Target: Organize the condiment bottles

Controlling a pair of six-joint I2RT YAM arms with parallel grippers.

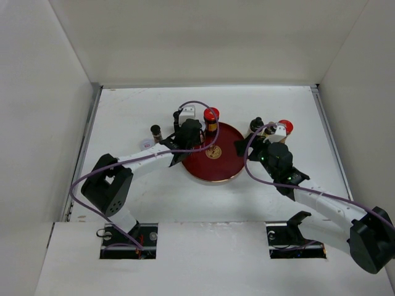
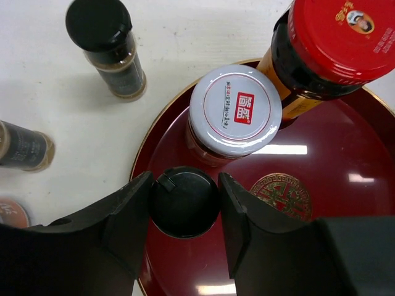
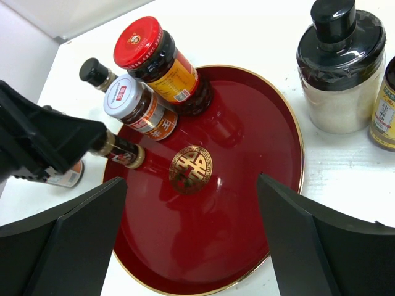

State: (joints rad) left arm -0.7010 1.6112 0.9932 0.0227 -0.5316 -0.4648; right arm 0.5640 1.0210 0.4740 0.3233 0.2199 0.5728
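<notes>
My left gripper (image 2: 184, 187) clamping a black-capped bottle (image 2: 185, 209) on the red tray's (image 2: 352, 203) left side, my right gripper (image 3: 191, 185) wide open

Dark-red tray (image 3: 247, 117) with gold emblem (image 3: 191, 169); red-capped dark jar (image 3: 162, 58).

black-capped bottle (image 2: 184, 200) body hidden under cap, yellow-labelled bottle (image 3: 384, 111) cropped

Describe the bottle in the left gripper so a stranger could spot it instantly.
Find the round dark-red tray in the middle of the table. At its left side three containers cluster: a red-capped jar, a white-lidded jar and this small bottle. It alone has a black cap and is clamped in the left gripper.
</notes>
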